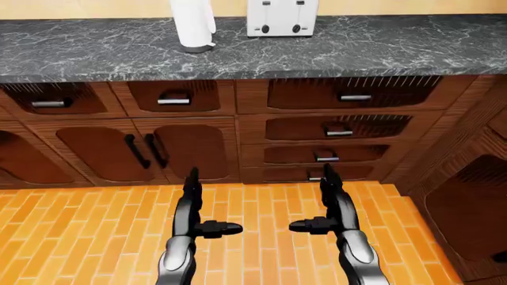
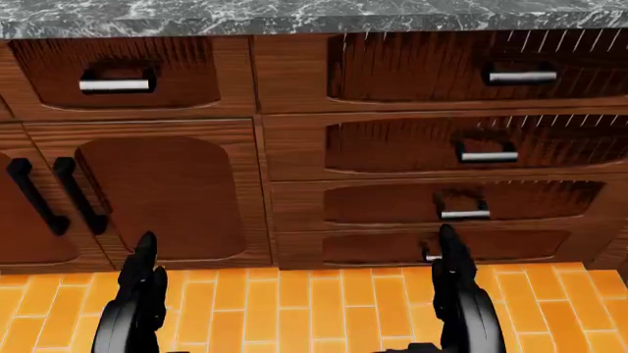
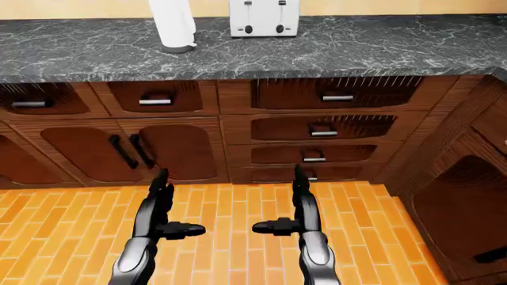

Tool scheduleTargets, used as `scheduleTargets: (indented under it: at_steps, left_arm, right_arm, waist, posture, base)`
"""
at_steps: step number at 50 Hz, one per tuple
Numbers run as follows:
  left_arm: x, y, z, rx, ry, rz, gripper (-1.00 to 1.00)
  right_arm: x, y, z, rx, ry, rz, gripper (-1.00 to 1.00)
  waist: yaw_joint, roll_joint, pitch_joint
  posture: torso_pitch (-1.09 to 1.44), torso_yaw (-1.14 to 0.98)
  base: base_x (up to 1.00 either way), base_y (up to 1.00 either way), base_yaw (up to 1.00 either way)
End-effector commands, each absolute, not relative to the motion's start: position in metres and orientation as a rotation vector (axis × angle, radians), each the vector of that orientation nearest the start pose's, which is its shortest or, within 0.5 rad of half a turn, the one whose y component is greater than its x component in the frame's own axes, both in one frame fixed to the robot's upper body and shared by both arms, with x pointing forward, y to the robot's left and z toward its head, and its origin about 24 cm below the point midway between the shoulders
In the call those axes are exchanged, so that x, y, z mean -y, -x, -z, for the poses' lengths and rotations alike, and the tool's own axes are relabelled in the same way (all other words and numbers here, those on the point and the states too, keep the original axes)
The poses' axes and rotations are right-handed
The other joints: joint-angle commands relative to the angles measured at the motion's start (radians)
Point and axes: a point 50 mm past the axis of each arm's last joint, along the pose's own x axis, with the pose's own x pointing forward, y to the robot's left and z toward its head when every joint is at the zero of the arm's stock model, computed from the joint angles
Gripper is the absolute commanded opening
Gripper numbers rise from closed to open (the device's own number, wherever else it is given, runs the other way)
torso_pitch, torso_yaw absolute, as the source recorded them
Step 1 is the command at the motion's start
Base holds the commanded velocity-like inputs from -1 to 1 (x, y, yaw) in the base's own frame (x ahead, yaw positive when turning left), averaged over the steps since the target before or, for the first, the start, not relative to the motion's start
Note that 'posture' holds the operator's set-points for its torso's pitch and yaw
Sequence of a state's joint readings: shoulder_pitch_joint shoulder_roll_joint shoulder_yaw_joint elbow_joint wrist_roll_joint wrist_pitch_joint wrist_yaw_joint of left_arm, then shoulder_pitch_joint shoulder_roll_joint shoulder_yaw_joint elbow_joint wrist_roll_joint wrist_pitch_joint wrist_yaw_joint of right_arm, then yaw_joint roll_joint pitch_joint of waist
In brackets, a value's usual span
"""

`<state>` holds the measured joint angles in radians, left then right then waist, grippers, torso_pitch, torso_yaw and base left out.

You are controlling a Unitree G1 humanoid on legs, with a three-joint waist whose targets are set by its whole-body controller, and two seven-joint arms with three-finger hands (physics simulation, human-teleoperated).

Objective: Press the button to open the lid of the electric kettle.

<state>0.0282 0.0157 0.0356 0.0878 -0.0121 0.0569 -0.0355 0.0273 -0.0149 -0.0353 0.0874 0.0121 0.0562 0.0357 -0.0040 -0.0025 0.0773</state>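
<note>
White electric kettle (image 1: 193, 25) stands upper left of left-eye view on dark marble counter (image 1: 380, 50), top cropped by frame edge; white toaster (image 1: 282, 18) just right of it. Below — wooden drawers (image 1: 353, 96) with silver handles and cabinet doors (image 1: 103, 151) with black handles. Left hand (image 1: 194, 208) and right hand (image 1: 331, 205) low at bottom centre over orange brick floor (image 1: 254, 208), fingers spread, thumbs pointing inward, holding nothing — well below kettle.
</note>
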Motion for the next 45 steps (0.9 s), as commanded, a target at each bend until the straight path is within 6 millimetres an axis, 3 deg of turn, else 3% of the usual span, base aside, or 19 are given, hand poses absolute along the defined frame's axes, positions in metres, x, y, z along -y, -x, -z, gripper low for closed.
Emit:
scheduleTargets:
  at_steps: [1,3,4,5,7,8,21,27,33,38,45]
  left_arm:
    - [-0.160,-0.254,-0.041,0.000,0.000,0.001,1.00]
    - [-0.159,-0.253,-0.041,-0.001,0.000,0.001,1.00]
    - [-0.159,-0.254,-0.041,0.000,0.000,0.001,1.00]
    - [-0.160,-0.254,-0.041,0.000,0.000,0.000,1.00]
    - [-0.160,-0.254,-0.041,0.000,-0.001,0.000,1.00]
    - [-0.160,-0.254,-0.041,0.000,0.000,0.000,1.00]
    - [-0.159,-0.252,-0.044,0.002,0.001,0.002,1.00]
    - [-0.166,-0.248,-0.062,0.028,0.020,-0.022,1.00]
    - [-0.173,-0.244,-0.101,0.101,-0.021,-0.033,1.00]
    - [-0.169,-0.238,-0.122,0.134,-0.041,-0.012,1.00]
    - [-0.174,-0.227,-0.195,0.226,0.008,0.006,1.00]
  right_arm:
    - [0.160,-0.254,-0.041,-0.004,0.000,0.001,1.00]
    - [0.160,-0.255,-0.040,-0.004,-0.001,0.001,1.00]
    - [0.160,-0.255,-0.040,-0.006,-0.001,0.000,1.00]
    - [0.160,-0.255,-0.040,-0.005,-0.001,0.000,1.00]
    - [0.160,-0.255,-0.040,-0.005,0.000,0.000,1.00]
    - [0.160,-0.255,-0.040,-0.006,-0.001,0.000,1.00]
    - [0.159,-0.254,-0.041,-0.012,0.002,-0.002,1.00]
    - [0.159,-0.254,-0.049,0.021,0.043,0.013,1.00]
    - [0.149,-0.247,-0.094,0.103,0.046,0.010,1.00]
    - [0.137,-0.235,-0.133,0.144,0.001,-0.016,1.00]
    - [0.129,-0.226,-0.187,0.213,0.068,0.030,1.00]
  waist:
    - [-0.002,-0.008,-0.001]
    - [0.007,-0.001,-0.062]
    - [0.007,-0.001,-0.052]
    - [0.006,-0.006,-0.017]
    - [0.007,-0.008,-0.070]
    - [0.008,-0.008,-0.075]
    - [0.008,-0.004,-0.088]
    - [0.007,-0.003,-0.091]
    - [0.008,0.000,-0.087]
    - [0.010,0.001,-0.085]
    - [0.009,0.002,-0.082]
  posture:
    - [0.00,0.00]
    - [0.00,0.00]
    - [0.00,0.00]
    - [0.00,0.00]
    - [0.00,0.00]
    - [0.00,0.00]
    - [0.00,0.00]
    - [0.00,0.00]
    - [0.00,0.00]
    - [0.00,0.00]
    - [0.00,0.00]
  base:
    - [0.00,0.00,0.00]
    - [0.00,0.00,0.00]
    - [0.00,0.00,0.00]
    - [0.00,0.00,0.00]
    - [0.00,0.00,0.00]
    - [0.00,0.00,0.00]
    - [0.00,0.00,0.00]
    - [0.00,0.00,0.00]
    - [0.00,0.00,0.00]
    - [0.00,0.00,0.00]
    - [0.00,0.00,0.00]
